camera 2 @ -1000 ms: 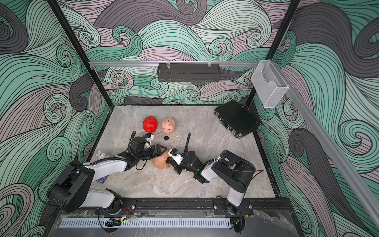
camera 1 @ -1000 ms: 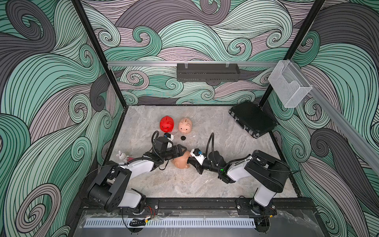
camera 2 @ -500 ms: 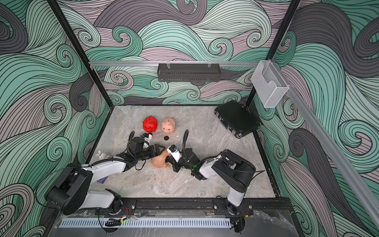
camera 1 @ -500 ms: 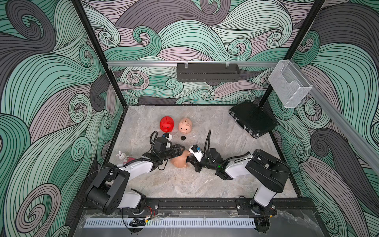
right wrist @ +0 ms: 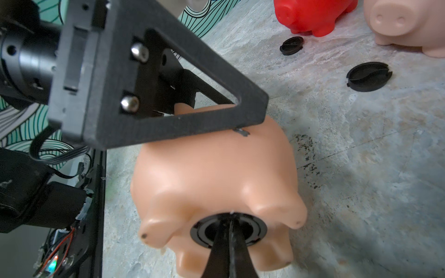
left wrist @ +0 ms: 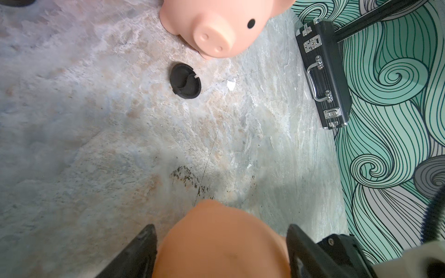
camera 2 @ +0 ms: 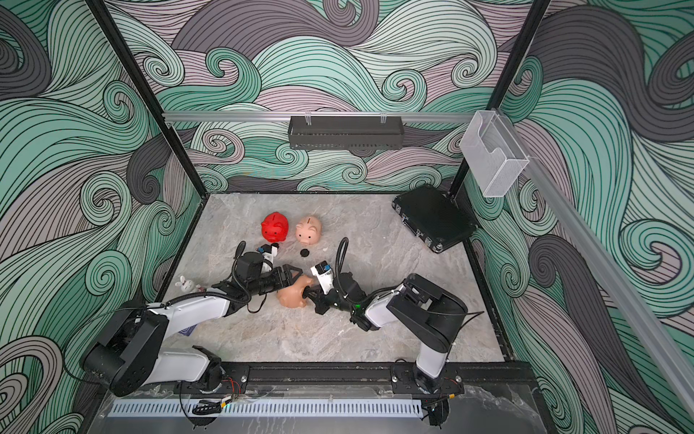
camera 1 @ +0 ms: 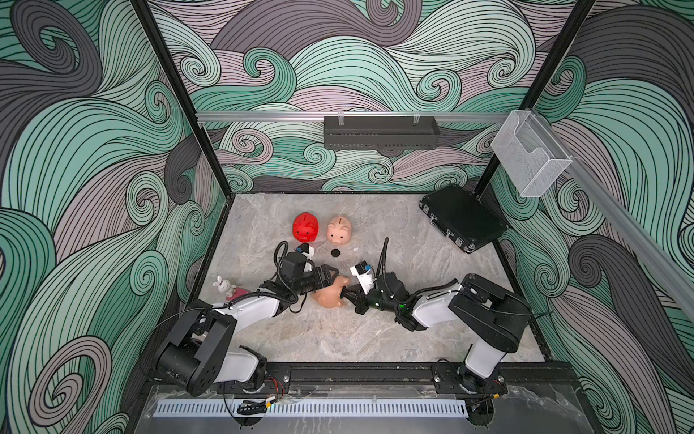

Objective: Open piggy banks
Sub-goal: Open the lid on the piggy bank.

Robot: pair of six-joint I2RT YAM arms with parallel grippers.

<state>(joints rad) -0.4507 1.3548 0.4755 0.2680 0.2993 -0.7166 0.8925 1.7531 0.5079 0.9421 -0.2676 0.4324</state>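
Apparently two-thirds done: loose plugs (right wrist: 369,76) lie near red pig (camera 1: 305,227) and upright pink pig (camera 1: 339,230), upper centre; left gripper (left wrist: 221,231) clamps tipped pig (right wrist: 216,173); right gripper (right wrist: 230,223), fingers together, pinches its seated plug (right wrist: 199,232).

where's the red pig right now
In both top views the red pig stands toward the back of the table, just left of the upright pink pig.

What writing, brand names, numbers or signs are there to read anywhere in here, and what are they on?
No readable text anywhere.
Red piggy bank, standing peach piggy bank, held peach piggy bank: plain, no print.
Black case: metal latches only, no label.
Loose plugs and the fitted plug: moulded ridges, no letters.
Dark blue patch by the left arm: too small to read.
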